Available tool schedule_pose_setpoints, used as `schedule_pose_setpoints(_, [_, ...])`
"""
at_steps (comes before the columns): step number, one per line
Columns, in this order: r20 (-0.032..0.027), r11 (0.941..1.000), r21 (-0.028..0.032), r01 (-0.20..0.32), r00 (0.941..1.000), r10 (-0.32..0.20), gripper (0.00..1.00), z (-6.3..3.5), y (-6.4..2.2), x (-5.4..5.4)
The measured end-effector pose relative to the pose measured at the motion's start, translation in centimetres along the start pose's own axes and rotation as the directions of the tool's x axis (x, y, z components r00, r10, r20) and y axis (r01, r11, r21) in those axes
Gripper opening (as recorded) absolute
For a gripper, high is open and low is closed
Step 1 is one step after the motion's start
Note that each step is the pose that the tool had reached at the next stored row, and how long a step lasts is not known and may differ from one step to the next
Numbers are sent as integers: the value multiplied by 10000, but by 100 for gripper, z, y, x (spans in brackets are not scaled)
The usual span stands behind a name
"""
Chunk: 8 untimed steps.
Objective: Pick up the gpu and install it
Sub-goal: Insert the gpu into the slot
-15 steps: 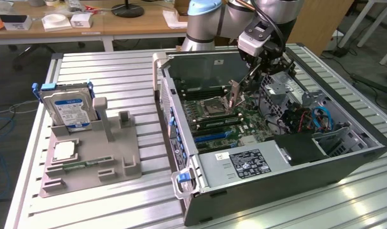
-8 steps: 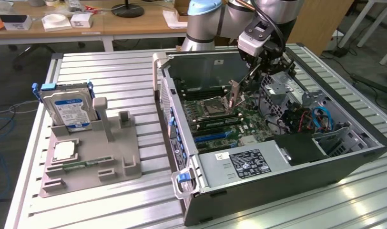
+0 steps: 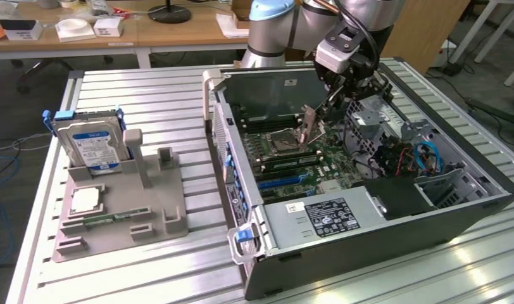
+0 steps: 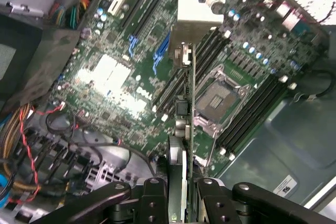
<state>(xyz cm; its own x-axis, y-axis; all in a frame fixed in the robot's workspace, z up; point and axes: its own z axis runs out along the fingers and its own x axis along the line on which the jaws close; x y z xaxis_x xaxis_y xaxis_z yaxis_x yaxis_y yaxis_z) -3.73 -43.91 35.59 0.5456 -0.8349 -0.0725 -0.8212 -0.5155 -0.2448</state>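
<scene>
Now | claw [image 4: 181, 195] clamps gpu [image 4: 185, 95] by one edge | card over motherboard [image 4: 113, 80]

Your exterior view sits high and back from the worktop [image 3: 156, 266], looking obliquely down across it, far enough off to take in the whole open computer case [image 3: 367, 253] at the exterior view's right, with the arm [image 3: 274, 25] on the far side. Your wrist view sits just behind the tool [image 4: 181, 187], looking along the gpu [image 4: 185, 103] clamped edge-on in it, close above the motherboard [image 4: 105, 93]. Both views share that board's CPU socket [image 3: 282, 140] and memory slots [image 4: 252, 108]
</scene>
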Motion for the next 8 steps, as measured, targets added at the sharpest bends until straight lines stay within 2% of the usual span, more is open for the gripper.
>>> schedule_pose_setpoints(1, [24,10000,-75,-22,10000,22,27,1,0,0])
schedule_pose_setpoints(2, [32,9999,-121,-42,10000,43,27,1,0,0])
schedule_pose_setpoints(5, [19,9997,-174,-173,9998,174,27,3,3,-1])
schedule_pose_setpoints(7, [-21,9994,-239,-260,9997,260,27,4,3,-1])
schedule_pose_setpoints(8, [-76,9992,-291,-276,9996,274,27,6,3,-1])
